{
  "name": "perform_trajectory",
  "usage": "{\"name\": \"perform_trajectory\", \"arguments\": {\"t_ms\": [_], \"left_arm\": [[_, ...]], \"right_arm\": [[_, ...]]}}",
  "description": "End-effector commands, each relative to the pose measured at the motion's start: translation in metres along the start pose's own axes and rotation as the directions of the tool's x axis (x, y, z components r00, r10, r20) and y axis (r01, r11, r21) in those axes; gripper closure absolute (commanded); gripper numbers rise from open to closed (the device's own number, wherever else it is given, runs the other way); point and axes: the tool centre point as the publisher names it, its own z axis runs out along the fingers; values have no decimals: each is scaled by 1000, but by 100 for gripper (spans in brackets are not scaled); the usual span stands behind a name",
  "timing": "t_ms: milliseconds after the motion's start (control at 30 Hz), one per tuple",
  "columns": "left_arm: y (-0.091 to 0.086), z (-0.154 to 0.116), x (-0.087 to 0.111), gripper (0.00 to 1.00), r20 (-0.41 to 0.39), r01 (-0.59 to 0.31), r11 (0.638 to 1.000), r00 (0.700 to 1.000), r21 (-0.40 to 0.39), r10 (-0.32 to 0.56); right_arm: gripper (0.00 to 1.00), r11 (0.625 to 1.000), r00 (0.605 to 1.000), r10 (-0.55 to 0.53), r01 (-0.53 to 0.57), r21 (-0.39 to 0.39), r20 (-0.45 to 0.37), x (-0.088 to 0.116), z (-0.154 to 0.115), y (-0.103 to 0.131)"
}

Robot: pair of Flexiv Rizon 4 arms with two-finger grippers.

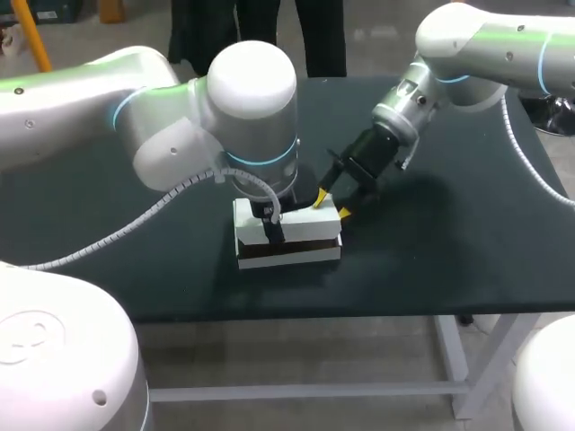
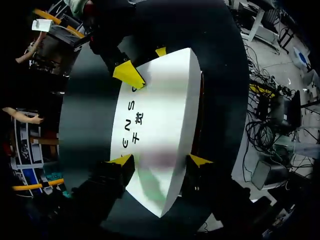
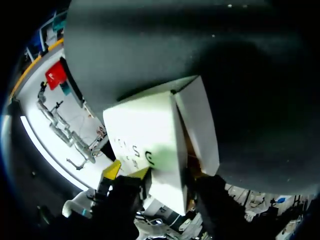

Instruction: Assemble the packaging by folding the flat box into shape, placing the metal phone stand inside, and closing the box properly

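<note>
The white box (image 1: pixel 305 224) lies flat on the dark table (image 1: pixel 467 242), close to the edge nearest the robot and about midway along it. A dark band runs along the side that faces that edge. In the left wrist view the box (image 2: pixel 160 115) shows a plain white top with a line of dark lettering. In the right wrist view one end of the box (image 3: pixel 142 130) is not shut. Its end flap (image 3: pixel 197 125) stands ajar, and a brown interior shows in the gap behind it.

The left gripper (image 1: pixel 269 229) comes straight down on the box a little left of its middle. In its own view the left gripper (image 2: pixel 160 161) has one yellow tip against each long side. The fingers stand as far apart as the box is wide and clamp it between them.

The right gripper (image 1: pixel 332 205) reaches in from the far right corner of the table to the box's right end, with its fingers held apart. From the left wrist the right gripper (image 2: pixel 145 62) has one tip on the top face beside the lettering, and the other tip lies past the end of the box. In its own view the right gripper (image 3: pixel 167 177) has one yellow tip at the top face, while the other finger sits beside the ajar flap with its tip hidden. It does not pinch the box.
</note>
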Motion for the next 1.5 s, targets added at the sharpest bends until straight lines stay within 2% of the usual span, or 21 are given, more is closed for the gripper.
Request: {"name": "perform_trajectory", "arguments": {"t_ms": [33, 133, 500, 1500], "left_arm": [[-4, 1, 1, 44, 14, 10, 1000, 1000, -15, -10], [-4, 2, 2, 50, 21, 15, 1000, 1000, -19, -14], [-3, 4, 3, 58, 44, 9, 1000, 999, -27, -8], [0, 10, 8, 56, 56, -25, 999, 998, -36, 27]], "right_arm": [[51, 1000, 1000, 0, 0, 2, 2, 0, 0, 0], [51, 1000, 1000, 0, 0, 2, 2, 0, 0, 0], [51, 1000, 1000, 0, 0, 2, 2, 0, 0, 0], [44, 1000, 1000, 8, -7, -25, 28, -7, -3, -7]]}}
